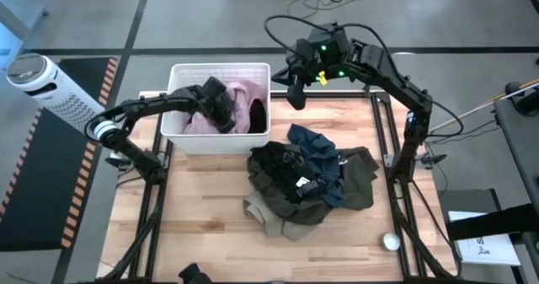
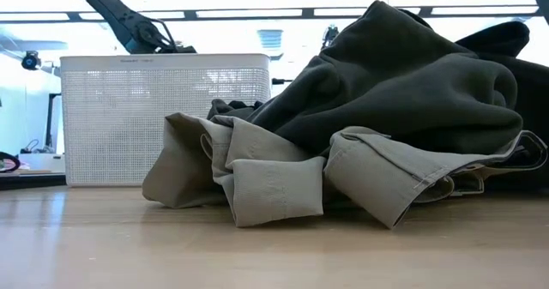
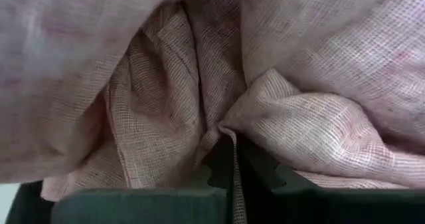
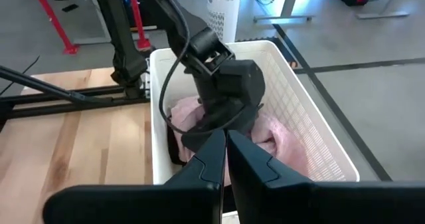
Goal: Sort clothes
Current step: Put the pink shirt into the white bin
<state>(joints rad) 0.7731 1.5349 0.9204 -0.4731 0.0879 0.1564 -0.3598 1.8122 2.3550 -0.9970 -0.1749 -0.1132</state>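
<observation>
- While the left pincer (image 1: 221, 107) pinches pale pink woven cloth (image 1: 240, 99) inside the white rectangular plastic basket (image 1: 221, 67), upper centre, sorting looks barely begun.
- The dark and khaki garment heap (image 1: 307, 179) waits mid-tabletop (image 1: 202, 200).
- Right pincer (image 1: 296, 94), pressed together, hovers beside the basket.

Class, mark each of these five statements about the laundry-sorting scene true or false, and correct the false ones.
1. The left gripper is shut on the pale pink garment inside the white basket. True.
2. The right gripper grips a garment from the pile. False: it is shut on nothing, raised near the basket's far right corner.
3. A pile of clothes lies on the table outside the basket. True.
4. The small white ball sits in the basket. False: it lies on the table near the front right corner.
5. The basket is tipped over. False: it stands upright.
</observation>
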